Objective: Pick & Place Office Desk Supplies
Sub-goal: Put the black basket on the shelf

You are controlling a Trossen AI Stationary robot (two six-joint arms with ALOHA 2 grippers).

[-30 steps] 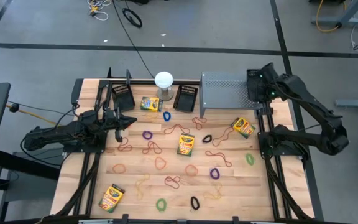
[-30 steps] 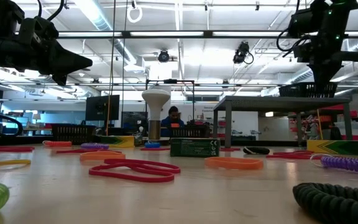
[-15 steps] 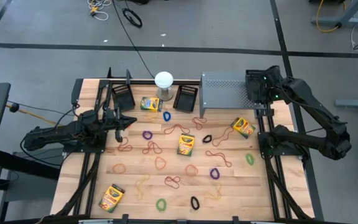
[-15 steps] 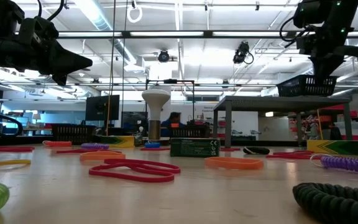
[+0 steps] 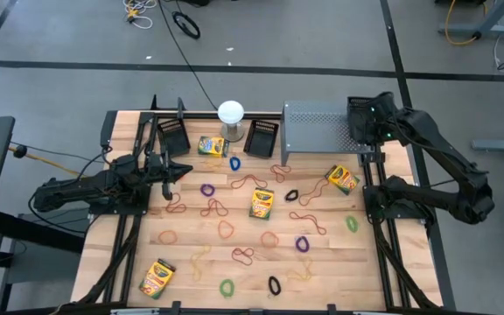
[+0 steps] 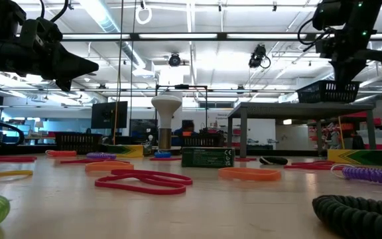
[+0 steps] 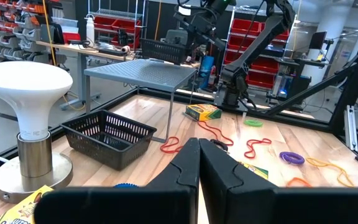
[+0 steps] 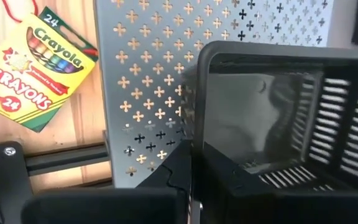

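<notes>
My right gripper (image 5: 358,123) is shut on a black mesh bin (image 6: 328,91) at the right end of the grey riser (image 5: 316,129), just above its top. Two more mesh bins (image 5: 174,136) (image 5: 262,136) rest on their bases at the table's far side. Crayon boxes (image 5: 262,202) (image 5: 343,178) (image 5: 211,145) (image 5: 157,277) lie flat on the wood among several coloured rubber bands (image 5: 226,229). My left gripper (image 5: 185,169) hovers shut over the table's left side, pointing level toward the right. My right gripper pinches one side wall of the bin (image 8: 192,127) at its rim, one finger outside and one inside. The fingers come slanting down from above. The bin hangs slightly tilted at the riser's top (image 6: 297,105); whether its bottom still touches the riser I cannot tell.
A white globe lamp (image 5: 230,112) stands between the two far bins. The riser fills the far right corner. Rubber bands are strewn over the middle and near part of the table. Black rails (image 5: 383,254) run along both sides.
My right gripper has risen a little, taking the bin with it. The bin sat flat on the riser's top a second ago and now stands higher and slightly tipped.
</notes>
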